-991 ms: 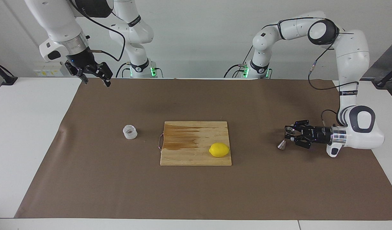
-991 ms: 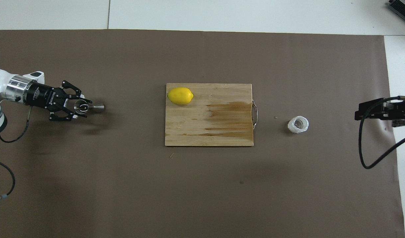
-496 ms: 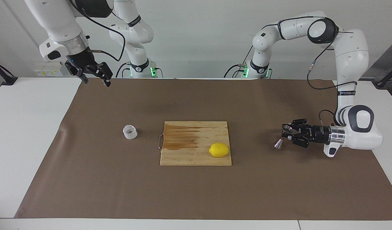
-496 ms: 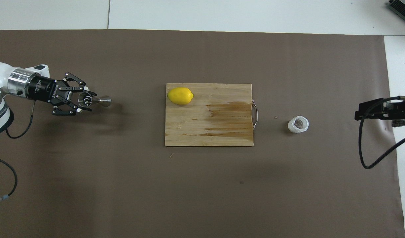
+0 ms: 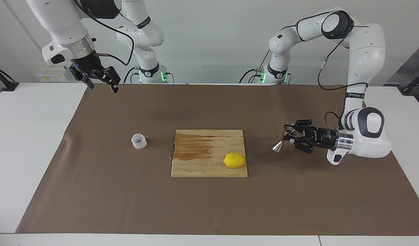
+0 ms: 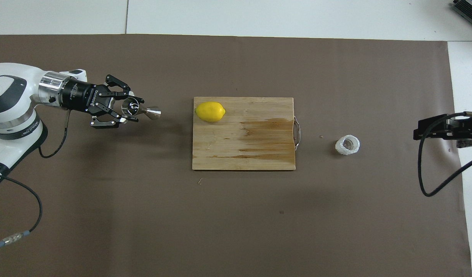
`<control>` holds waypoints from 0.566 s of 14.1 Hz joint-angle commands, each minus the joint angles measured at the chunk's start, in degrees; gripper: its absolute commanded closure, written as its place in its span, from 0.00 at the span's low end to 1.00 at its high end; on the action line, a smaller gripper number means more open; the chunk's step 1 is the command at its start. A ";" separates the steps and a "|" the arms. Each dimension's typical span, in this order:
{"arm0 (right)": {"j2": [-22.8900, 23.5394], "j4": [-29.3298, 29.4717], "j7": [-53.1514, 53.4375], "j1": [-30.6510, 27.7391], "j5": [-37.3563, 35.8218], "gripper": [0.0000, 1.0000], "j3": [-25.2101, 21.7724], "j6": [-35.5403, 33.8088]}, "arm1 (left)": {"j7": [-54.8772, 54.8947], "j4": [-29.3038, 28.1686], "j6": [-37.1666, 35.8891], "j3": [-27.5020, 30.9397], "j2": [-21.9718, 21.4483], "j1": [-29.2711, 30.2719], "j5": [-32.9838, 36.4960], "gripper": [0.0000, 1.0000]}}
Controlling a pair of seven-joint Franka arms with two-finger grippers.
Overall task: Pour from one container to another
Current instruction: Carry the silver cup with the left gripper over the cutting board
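Facing view: left gripper [image 5: 288,136] clamped on small shiny steel hourglass jigger [image 5: 284,138], carried tilted above brown paper mat [image 5: 209,205] between left arm's end and pale wooden cutting board [image 5: 209,153]. Small squat translucent ribbed plastic cup [image 5: 139,141] upright on mat, just beside board's metal handle [image 5: 171,152] toward right arm's end. Right gripper [image 5: 100,79] spread wide, empty, waiting high over mat's side edge.

Risks: jigger pinched by one cone, liable to pivot or slip; lightweight cup easily knocked over or squashed by hard grip. Yellow lemon [image 5: 234,160] on board's edge could roll if bumped.

Plenty of bare mat around cup; board passable overhead.
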 commanded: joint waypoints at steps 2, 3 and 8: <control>-0.76 -0.36 -1.59 -0.85 1.57 0.00 0.29 0.04 | -1.51 -4.48 7.14 1.11 -3.60 -4.93 -6.24 1.00; -0.76 -0.36 -1.59 -0.85 1.57 0.00 0.29 0.04 | -1.60 -4.92 9.25 1.11 -3.69 -6.33 -7.47 1.00; -0.76 -0.36 -1.59 -0.85 1.57 0.00 0.29 0.04 | -3.89 -6.24 16.91 1.11 -4.39 -14.24 -15.73 1.00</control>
